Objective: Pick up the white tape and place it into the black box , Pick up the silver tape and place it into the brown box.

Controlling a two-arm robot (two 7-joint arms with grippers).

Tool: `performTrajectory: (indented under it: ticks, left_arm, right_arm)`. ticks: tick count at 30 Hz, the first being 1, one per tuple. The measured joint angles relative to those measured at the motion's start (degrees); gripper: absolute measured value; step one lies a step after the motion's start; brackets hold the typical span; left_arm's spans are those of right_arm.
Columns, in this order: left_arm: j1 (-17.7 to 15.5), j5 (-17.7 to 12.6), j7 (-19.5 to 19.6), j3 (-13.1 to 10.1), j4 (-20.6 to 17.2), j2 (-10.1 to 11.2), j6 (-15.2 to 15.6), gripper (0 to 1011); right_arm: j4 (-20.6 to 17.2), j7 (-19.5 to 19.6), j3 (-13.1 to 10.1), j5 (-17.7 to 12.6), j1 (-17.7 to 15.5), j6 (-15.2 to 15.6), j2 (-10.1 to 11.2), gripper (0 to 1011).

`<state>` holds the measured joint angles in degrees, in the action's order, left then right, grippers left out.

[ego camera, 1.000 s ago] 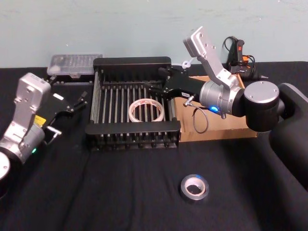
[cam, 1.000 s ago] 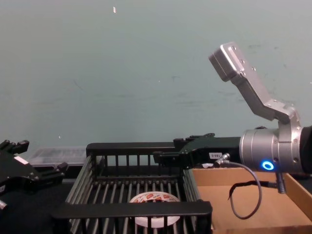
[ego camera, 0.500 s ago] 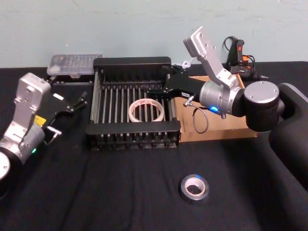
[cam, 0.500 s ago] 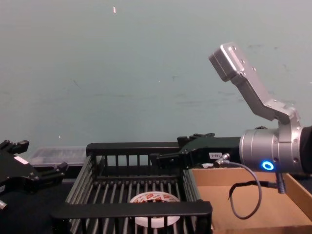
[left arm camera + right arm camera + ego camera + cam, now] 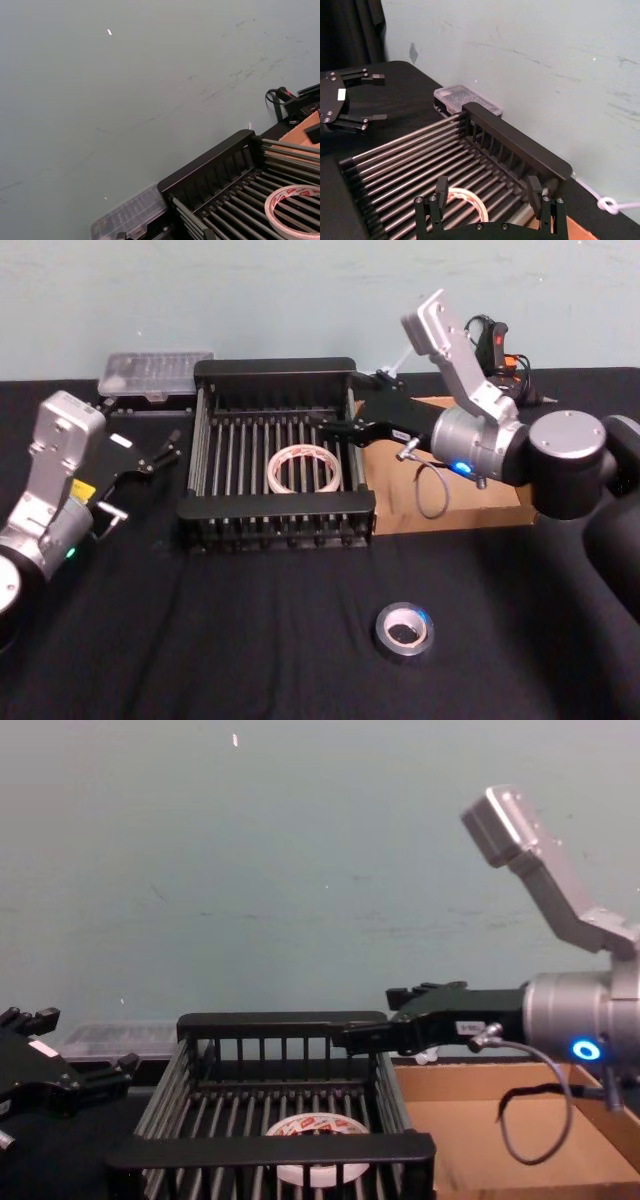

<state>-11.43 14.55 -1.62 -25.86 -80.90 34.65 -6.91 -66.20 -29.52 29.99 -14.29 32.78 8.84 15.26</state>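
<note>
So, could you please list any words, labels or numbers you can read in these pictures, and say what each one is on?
None can be read.
White tape, lying in the black box: red and dark printing on its face, too small to read.
Right gripper, over the black box's right side: a small white label on its body, too blurred to read.
Left gripper, left of the black box: a white sticker on its body, unreadable.

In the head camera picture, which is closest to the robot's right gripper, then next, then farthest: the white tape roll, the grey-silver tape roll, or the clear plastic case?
From the right gripper:
1. Flat white tape roll, lying in the black slatted crate just below the gripper.
2. Clear plastic case, beyond the crate's far left corner.
3. Thick grey-silver tape roll, out front on the black table.
</note>
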Motion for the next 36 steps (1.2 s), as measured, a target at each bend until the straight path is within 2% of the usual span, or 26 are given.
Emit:
performTrajectory:
  ticks: [5,6,7,9,11,15,21,26,36]
  left_arm:
    - [0.00,0.00,0.00,0.00,0.00,0.00,0.00,1001]
    - [0.00,0.00,0.00,0.00,0.00,0.00,0.00,1001]
    - [0.00,0.00,0.00,0.00,0.00,0.00,0.00,1001]
    - [0.00,0.00,0.00,0.00,0.00,0.00,0.00,1001]
    - [0.00,0.00,0.00,0.00,0.00,0.00,0.00,1001]
    - [0.00,0.00,0.00,0.00,0.00,0.00,0.00,1001]
    - [0.00,0.00,0.00,0.00,0.00,0.00,0.00,1001]
    - [0.00,0.00,0.00,0.00,0.00,0.00,0.00,1001]
    - [0.00,0.00,0.00,0.00,0.00,0.00,0.00,1001]
  right_arm:
    - [-6.80,0.63,-1.15,-0.87,-3.46,2.69,3.29,1002]
    - [-6.80,0.63,-1.15,-0.87,-3.46,2.69,3.29,1002]
    - [-8.97,0.73,-1.54,-1.19,-4.64,3.48,4.47,1002]
    - [-10.90,0.87,-1.98,-1.57,-5.76,4.28,5.57,1002]
    - [-15.11,1.14,-2.98,-2.49,-8.28,6.07,8.08,1002]
    - [-19.10,1.46,-3.90,-3.40,-10.86,7.65,10.58,1002]
    - [-26.76,2.21,-5.75,-5.36,-16.22,10.55,15.44,1002]
    - [-31.59,2.65,-7.29,-7.65,-20.31,12.57,18.39,1002]
    - [-36.55,3.52,-8.95,-12.21,-25.69,15.49,21.42,1002]
